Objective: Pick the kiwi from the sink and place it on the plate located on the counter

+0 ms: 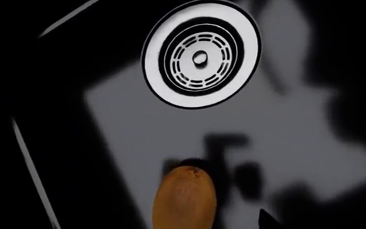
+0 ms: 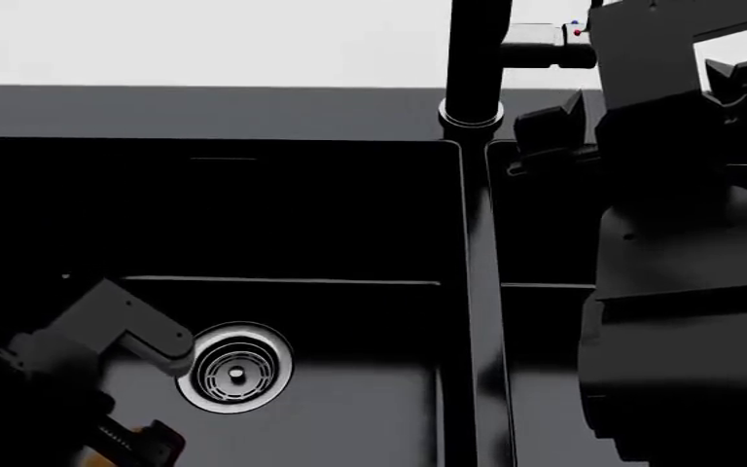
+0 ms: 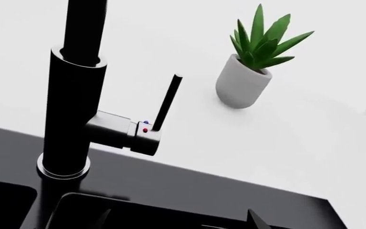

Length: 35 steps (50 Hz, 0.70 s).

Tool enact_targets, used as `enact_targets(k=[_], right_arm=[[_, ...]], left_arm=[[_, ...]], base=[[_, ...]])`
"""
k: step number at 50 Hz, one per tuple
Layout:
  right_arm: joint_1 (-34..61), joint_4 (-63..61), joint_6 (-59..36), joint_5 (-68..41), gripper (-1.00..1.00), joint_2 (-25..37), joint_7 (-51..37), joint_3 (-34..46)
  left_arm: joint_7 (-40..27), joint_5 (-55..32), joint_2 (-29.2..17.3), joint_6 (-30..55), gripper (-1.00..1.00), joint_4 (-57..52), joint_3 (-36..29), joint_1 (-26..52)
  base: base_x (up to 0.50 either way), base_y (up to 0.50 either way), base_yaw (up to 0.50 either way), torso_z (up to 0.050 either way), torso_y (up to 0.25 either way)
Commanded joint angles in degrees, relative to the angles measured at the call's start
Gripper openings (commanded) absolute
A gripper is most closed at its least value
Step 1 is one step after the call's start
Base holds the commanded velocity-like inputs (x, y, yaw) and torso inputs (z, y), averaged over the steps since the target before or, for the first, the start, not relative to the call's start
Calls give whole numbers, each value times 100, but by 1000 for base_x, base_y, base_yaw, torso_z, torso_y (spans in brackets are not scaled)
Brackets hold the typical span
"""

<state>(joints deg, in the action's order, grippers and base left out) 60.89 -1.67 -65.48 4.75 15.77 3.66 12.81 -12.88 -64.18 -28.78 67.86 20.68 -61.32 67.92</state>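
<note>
The brown kiwi lies low in the left basin of the black sink, close to the round chrome drain. My left gripper reaches down into that basin and straddles the kiwi. One dark fingertip shows a clear gap beside the fruit, and the other finger is lost in the dark. In the head view the left gripper is at the bottom left, with a sliver of the kiwi showing. My right gripper is open and empty, raised over the right basin near the faucet. The plate is out of view.
The black faucet with its side lever stands behind the divider between the basins. A potted green plant stands on the white counter behind the sink. My right arm fills the right side of the head view.
</note>
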Motion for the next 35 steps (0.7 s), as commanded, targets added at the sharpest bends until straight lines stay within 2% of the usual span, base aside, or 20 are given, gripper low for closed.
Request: enact_targets(k=[1,35], right_arm=[[73,356,250,6,100,-51,49,20],[15,453,339,-83,100,-73,11,2]], left_arm=[[268,227,148,-484,100,292,-130,-81],[730,652,516,-948,100,1235,-445,-223]], base=[[0,0,0,0,0],[0,0,0,0,0]])
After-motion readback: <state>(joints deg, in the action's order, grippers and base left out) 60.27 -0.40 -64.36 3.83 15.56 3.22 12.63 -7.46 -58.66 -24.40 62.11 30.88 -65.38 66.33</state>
